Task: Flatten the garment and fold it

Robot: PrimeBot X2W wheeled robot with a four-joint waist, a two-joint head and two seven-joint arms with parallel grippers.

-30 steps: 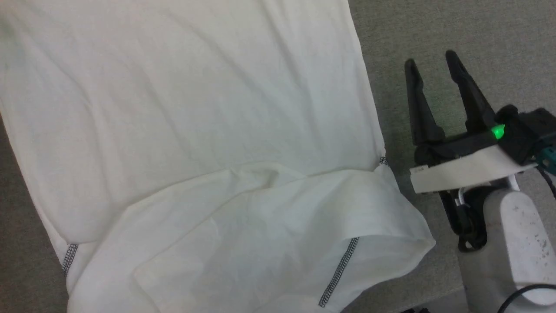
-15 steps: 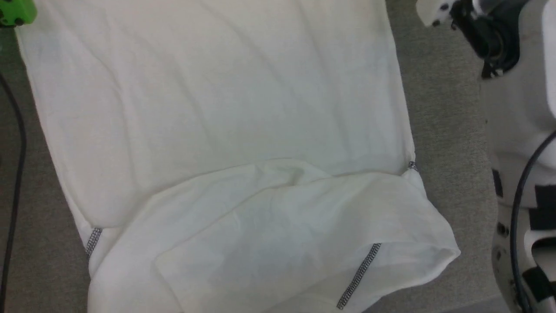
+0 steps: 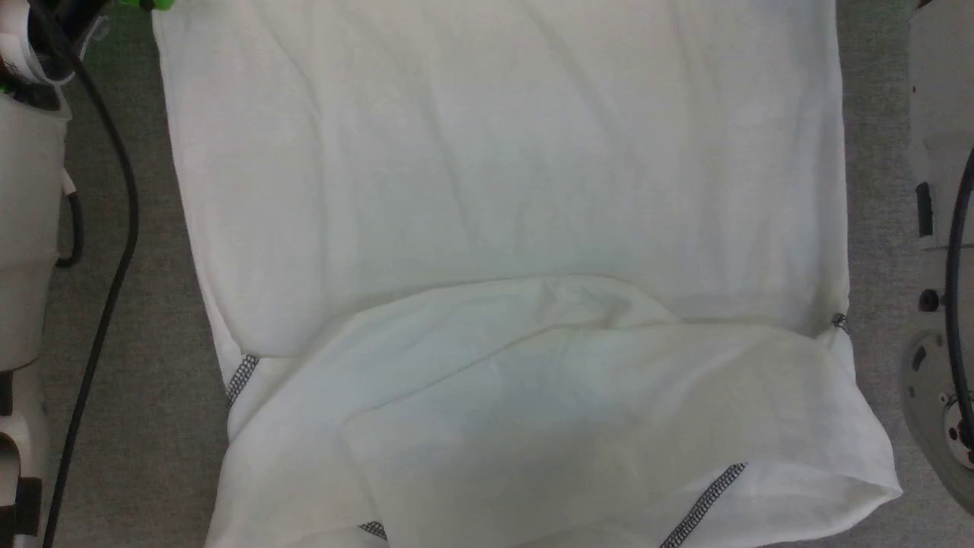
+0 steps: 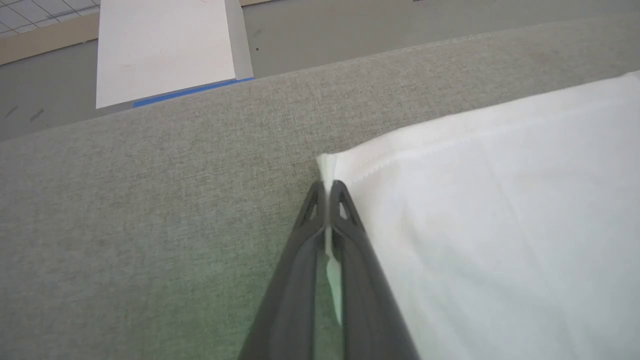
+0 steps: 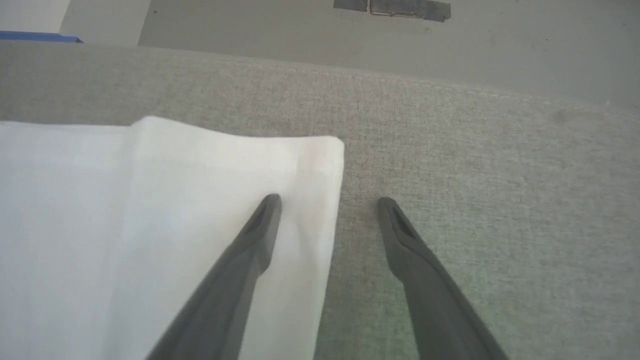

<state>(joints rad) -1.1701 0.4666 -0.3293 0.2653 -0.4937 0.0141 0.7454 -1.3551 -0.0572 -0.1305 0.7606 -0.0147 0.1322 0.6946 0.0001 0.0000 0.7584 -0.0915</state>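
Between pinched left fingers [image 4: 292, 295], the garment [image 4: 500, 225] corner disappears.

Grey woven surface [image 4: 150, 200], fine weave. Beyond its far edge: grey floor [image 4: 400, 30], white box [image 4: 165, 50] with a blue strip [image 4: 192, 90] along its base. Dark patches [image 5: 392, 7] on floor.
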